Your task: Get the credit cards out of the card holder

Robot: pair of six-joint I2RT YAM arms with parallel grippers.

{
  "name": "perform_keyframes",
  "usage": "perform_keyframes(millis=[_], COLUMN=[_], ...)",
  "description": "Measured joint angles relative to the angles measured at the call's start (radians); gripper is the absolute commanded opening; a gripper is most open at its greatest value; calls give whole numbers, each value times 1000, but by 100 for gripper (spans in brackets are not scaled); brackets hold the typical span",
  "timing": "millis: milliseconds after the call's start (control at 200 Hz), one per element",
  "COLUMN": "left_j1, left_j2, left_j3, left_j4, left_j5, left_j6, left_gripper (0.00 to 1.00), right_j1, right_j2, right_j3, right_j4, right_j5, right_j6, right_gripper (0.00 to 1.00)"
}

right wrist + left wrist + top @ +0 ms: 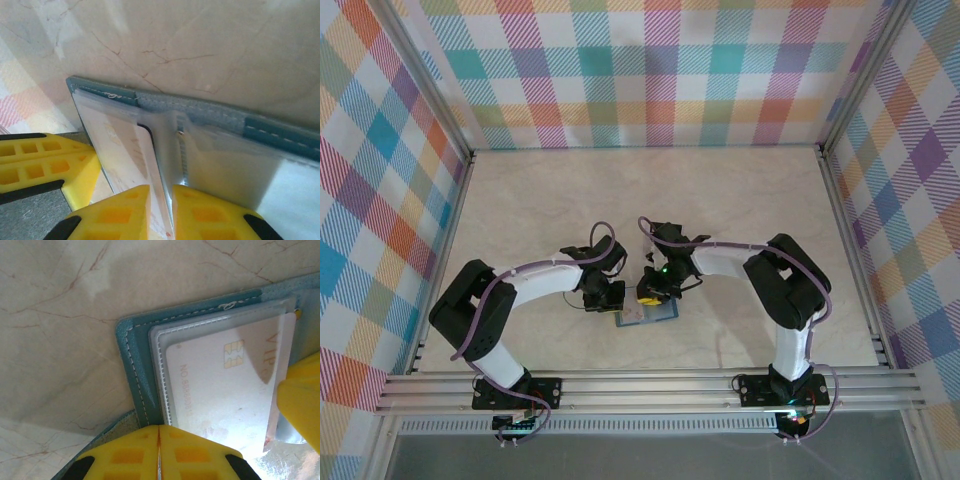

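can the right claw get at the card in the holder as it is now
Likely yes: the card holder lies open, the card sits in a clear sleeve, and the right claw straddles its edge.

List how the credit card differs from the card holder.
Colour: the credit card is pale pinkish-white with a gold chip; the card holder is teal with white stitching. Size: the credit card is smaller, lying inside the card holder's outline. Cover: the credit card lies under a clear sleeve; the card holder lies bare on the table. Both are flat rectangles with rounded corners.
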Motion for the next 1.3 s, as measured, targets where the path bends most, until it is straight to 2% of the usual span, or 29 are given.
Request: perform_keyframes(millis=[495,1040,1300], left_j1=[3,4,3], left_j2=[13,29,29], left_j3=[11,32,32], left_j4=[-10,-34,-35], left_j5=[4,4,3], left_j6=[4,8,8], left_gripper=[9,9,9], right_j1=[3,6,7], right_j2=[0,-10,-11], right_j3=[2,-28,-61], right_j4=[3,57,119], right_j5=[-3,-23,-48], right_j6=[-13,-13,-13], right_gripper=[9,17,16])
